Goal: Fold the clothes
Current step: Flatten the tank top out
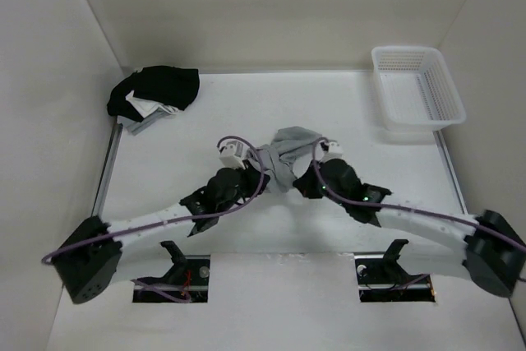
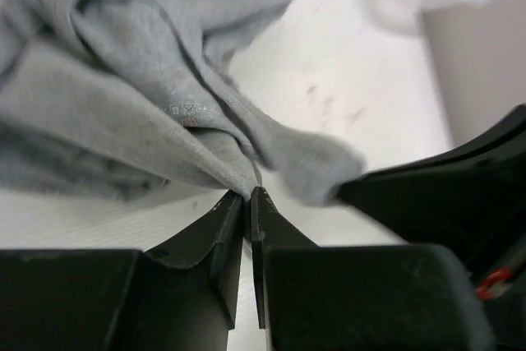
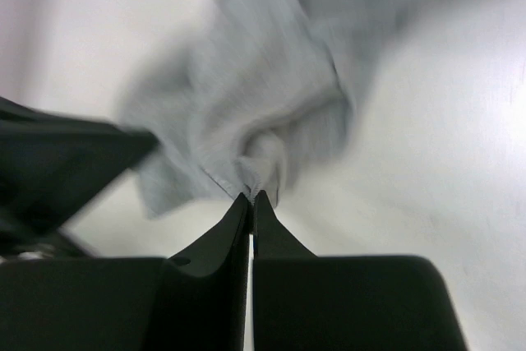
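Your left gripper (image 2: 247, 196) and right gripper (image 3: 251, 200) each pinch shut on the soft, thin grey knit top (image 1: 288, 152), bunched between them above the white table (image 1: 246, 108); it looks light and floppy, so grab its edges.

This looks like a robot lab, a small test booth. A flat white table (image 1: 246, 236) is shut in by plain white walls (image 1: 271, 6) at the back and on both sides. Two robot arms, the left arm (image 1: 156, 223) and the right arm (image 1: 419, 221), are bolted at the table's near edge. Purple cables (image 1: 237, 138) run along them. Two holes (image 1: 171, 279) cut near that edge show wires inside. A white plastic basket (image 1: 417, 88) sits in the far right corner. A black-and-white clothes pile (image 1: 154, 92) sits in the far left corner. A grey top (image 1: 283, 158) hangs in the middle.
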Robot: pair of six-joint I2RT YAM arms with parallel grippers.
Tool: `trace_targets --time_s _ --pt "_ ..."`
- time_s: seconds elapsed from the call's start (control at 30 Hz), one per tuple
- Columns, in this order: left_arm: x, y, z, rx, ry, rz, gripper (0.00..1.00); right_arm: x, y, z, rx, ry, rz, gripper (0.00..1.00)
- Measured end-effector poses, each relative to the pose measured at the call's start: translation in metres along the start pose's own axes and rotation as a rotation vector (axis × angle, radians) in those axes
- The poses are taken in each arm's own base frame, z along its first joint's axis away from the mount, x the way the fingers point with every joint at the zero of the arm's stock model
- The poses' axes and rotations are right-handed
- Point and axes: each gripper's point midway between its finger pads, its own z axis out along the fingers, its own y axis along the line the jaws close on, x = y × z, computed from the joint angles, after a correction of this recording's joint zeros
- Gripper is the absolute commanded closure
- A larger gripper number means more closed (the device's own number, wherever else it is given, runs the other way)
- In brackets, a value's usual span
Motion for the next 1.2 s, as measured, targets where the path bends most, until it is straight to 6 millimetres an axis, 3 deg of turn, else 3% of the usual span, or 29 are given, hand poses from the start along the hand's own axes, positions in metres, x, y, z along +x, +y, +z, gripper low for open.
trace_targets --time_s 0.03,0.07,0.13,0.2,0.23,0.33,0.43,0.57,0.63,0.7,0.77,0.97,1.1,1.2 --pt "-0.025 -0.011 -0.015 0.046 -0.056 -0.015 0.94 -0.015 0.009 -0.008 -0.026 -0.041 0.002 0.99" --pt "-0.043 -0.018 -0.028 0.074 -0.103 -0.025 0.94 -0.059 0.035 -0.034 -0.099 -0.165 0.01 0.99" --pt "-0.076 -0.029 -0.05 0.118 -0.184 -0.036 0.94 -0.111 0.061 -0.073 -0.17 -0.305 0.01 0.99" --pt "-0.115 -0.042 -0.076 0.159 -0.272 -0.042 0.94 -0.168 0.087 -0.128 -0.246 -0.464 0.012 0.99" --pt "-0.136 -0.051 -0.091 0.18 -0.316 -0.042 0.94 -0.202 0.102 -0.168 -0.293 -0.572 0.013 0.99" --pt "-0.195 -0.078 -0.144 0.254 -0.454 -0.039 0.94 -0.244 0.124 -0.234 -0.363 -0.712 0.003 0.99" --pt "-0.232 -0.098 -0.191 0.31 -0.561 -0.034 0.94 -0.27 0.135 -0.281 -0.393 -0.801 -0.011 1.0" --pt "-0.267 -0.113 -0.245 0.349 -0.703 -0.027 0.93 -0.284 0.142 -0.311 -0.396 -0.842 -0.04 1.0" --pt "-0.278 -0.107 -0.253 0.318 -0.755 -0.032 0.93 -0.29 0.141 -0.317 -0.376 -0.866 -0.046 1.0" --pt "-0.284 -0.097 -0.243 0.274 -0.766 -0.049 0.93 -0.302 0.131 -0.31 -0.31 -0.895 -0.052 1.0" --pt "-0.285 -0.089 -0.222 0.246 -0.738 -0.071 0.93 -0.311 0.126 -0.29 -0.258 -0.889 -0.062 1.0" --pt "-0.265 -0.043 -0.131 0.094 -0.566 -0.126 0.94 -0.327 0.098 -0.172 -0.118 -0.728 -0.067 0.99" --pt "-0.228 -0.021 -0.095 0.043 -0.462 -0.131 0.9 -0.326 0.072 -0.102 -0.056 -0.596 -0.055 0.99" --pt "-0.176 -0.002 -0.066 0.001 -0.36 -0.102 0.82 -0.339 0.062 -0.063 -0.04 -0.545 -0.046 0.99"
